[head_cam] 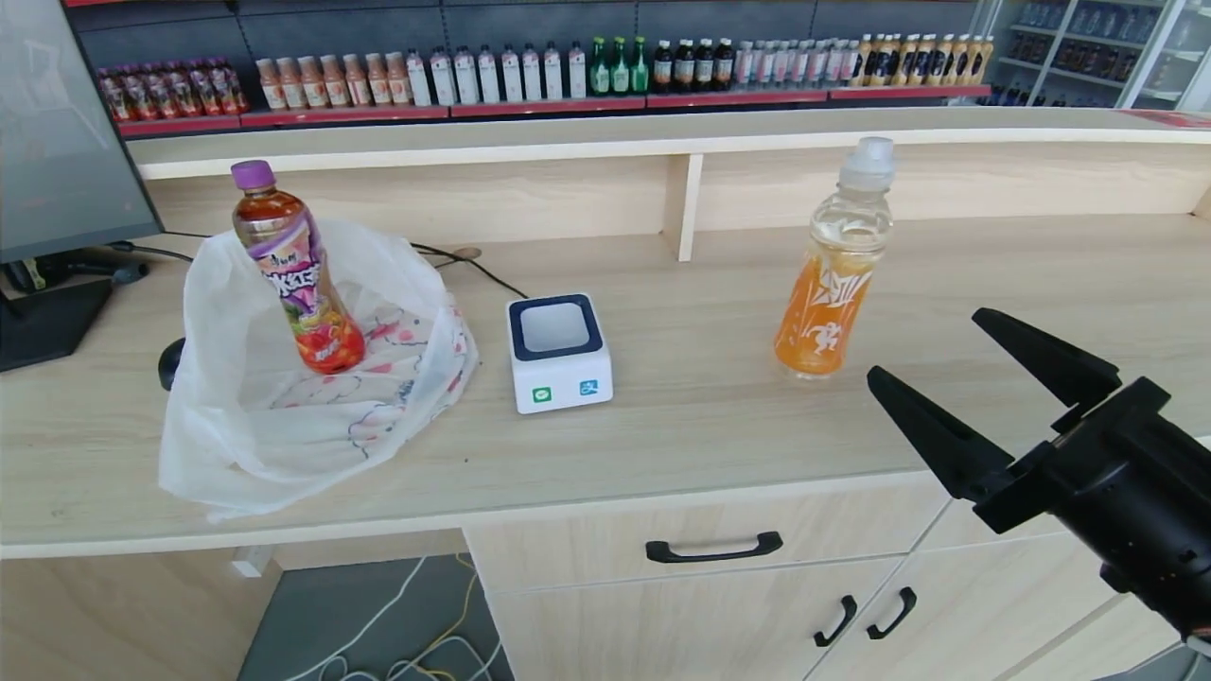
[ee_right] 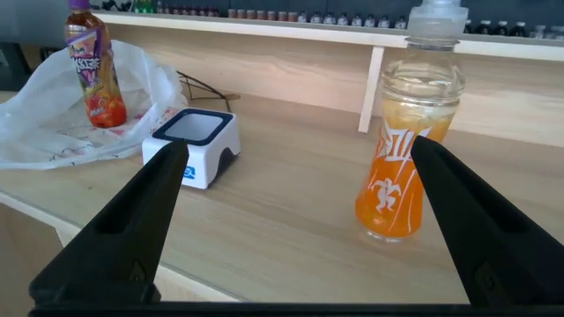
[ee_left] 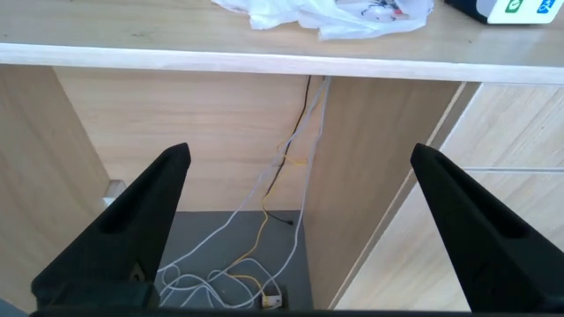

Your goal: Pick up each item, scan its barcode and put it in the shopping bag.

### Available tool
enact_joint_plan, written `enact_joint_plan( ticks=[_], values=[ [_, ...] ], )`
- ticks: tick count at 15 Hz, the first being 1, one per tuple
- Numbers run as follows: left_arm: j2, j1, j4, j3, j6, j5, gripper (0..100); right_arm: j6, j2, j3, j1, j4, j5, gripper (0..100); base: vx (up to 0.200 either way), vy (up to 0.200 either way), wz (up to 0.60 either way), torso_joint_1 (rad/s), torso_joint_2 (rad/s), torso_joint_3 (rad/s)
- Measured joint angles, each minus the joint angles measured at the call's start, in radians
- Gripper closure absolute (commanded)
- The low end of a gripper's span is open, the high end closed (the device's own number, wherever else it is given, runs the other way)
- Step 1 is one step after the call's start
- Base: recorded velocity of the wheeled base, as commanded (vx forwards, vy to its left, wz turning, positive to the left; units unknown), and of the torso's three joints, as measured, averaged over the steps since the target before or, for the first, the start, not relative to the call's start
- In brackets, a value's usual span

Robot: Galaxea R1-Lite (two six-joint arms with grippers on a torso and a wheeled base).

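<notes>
Left wrist view has the left gripper [ee_left: 300,151] low in front of the counter [head_cam: 681,416], below its front edge and facing the open gap under it, where loose cables [ee_left: 264,211] hang down; its jaws are spread wide and nothing is between them. On the counter's far left a dark monitor [head_cam: 66,123] stands on its base; just to its right lies the white shopping bag [head_cam: 236,416], slumped open with its folds spread over the wood. A purple-capped bottle [head_cam: 298,274] of reddish drink stands in the bag, leaning a little, with the bag's back wall rising behind it. A black cable [head_cam: 473,265] runs along the counter from behind the bag toward the scanner [head_cam: 558,352], a small white box with a dark-framed window on top, set just right of the bag and not touching it. Well to the right of the scanner the orange bottle [head_cam: 833,274], with a pale cap, stands upright on the bare counter, partly filled. The right gripper [head_cam: 927,345] hangs near the counter's front edge just right of this bottle and apart from it; its two black fingers gape wide and grip nothing, and in the right wrist view the orange bottle sits ahead near one finger. Along the back wall runs a shelf of bottles [head_cam: 568,71].
</notes>
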Motion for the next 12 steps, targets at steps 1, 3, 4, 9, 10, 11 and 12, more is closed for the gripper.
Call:
enact_joint_plan(
  ticks=[1, 3, 4, 9, 10, 11, 12],
  values=[
    [0.000, 0.000, 0.000, 0.000, 0.000, 0.000, 0, 0.000, 0.000, 0.004, 0.000, 0.000, 0.000, 0, 0.000, -0.200, 0.00, 0.002, 0.00, 0.002],
    [0.000, 0.000, 0.000, 0.000, 0.001, 0.000, 0, 0.000, 0.000, 0.010, -0.001, 0.000, 0.000, 0, 0.000, -0.100, 0.00, -0.001, 0.00, 0.001],
    [0.000, 0.000, 0.000, 0.000, 0.001, 0.000, 0, 0.001, 0.000, 0.016, -0.001, -0.001, 0.000, 0, 0.000, 0.000, 0.00, 0.000, 0.00, 0.000],
    [0.000, 0.000, 0.000, 0.000, 0.007, 0.000, 0, 0.000, 0.004, 0.028, -0.005, 0.000, 0.000, 0, 0.000, 0.000, 0.00, 0.000, 0.00, 0.000],
    [0.000, 0.001, 0.000, 0.000, 0.007, 0.000, 0, 0.001, 0.006, 0.021, -0.005, 0.000, 0.000, 0, 0.000, 0.000, 0.00, 0.000, 0.00, 0.000],
    [0.000, 0.000, 0.000, 0.000, 0.007, 0.000, 0, 0.000, 0.010, 0.019, -0.005, 0.000, 0.000, 0, 0.000, 0.000, 0.00, 0.000, 0.00, 0.000],
    [0.000, -0.001, 0.000, 0.000, 0.007, 0.000, 0, 0.000, 0.012, 0.022, -0.006, -0.001, 0.000, 0, 0.000, 0.000, 0.00, 0.000, 0.00, 0.000]
  ],
)
